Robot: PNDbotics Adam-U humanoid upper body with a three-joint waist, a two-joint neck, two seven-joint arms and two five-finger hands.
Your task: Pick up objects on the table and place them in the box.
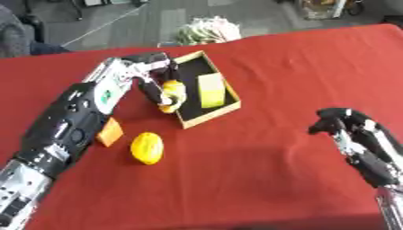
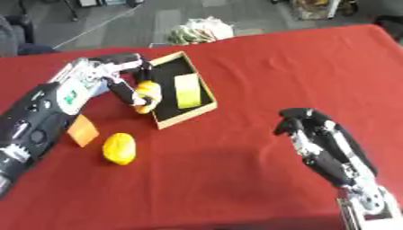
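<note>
Black-shelled arms with silver joints; green marking on the left forearm (image 1: 105, 94); dark jointed fingers (image 2: 293, 127).

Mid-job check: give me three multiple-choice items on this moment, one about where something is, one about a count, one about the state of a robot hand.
1. Where is the pale yellow block?
A. Inside the box
B. On the cloth beside the orange block
C. In the right robot hand

2. How many loose objects lie on the red cloth outside the box?
A. None
B. Two
C. Four

3. What is the left robot hand doing?
A. Resting open near a lower corner
B. Curled round a yellow object at the box's near-left wall
C. Pressing flat on the orange block

Answers:
1. A, the block lies on the box's dark floor.
2. B, only the orange block and the yellow rounded fruit lie on the cloth.
3. B, its fingers wrap the yellow object at the box edge; the right robot hand holds nothing.
</note>
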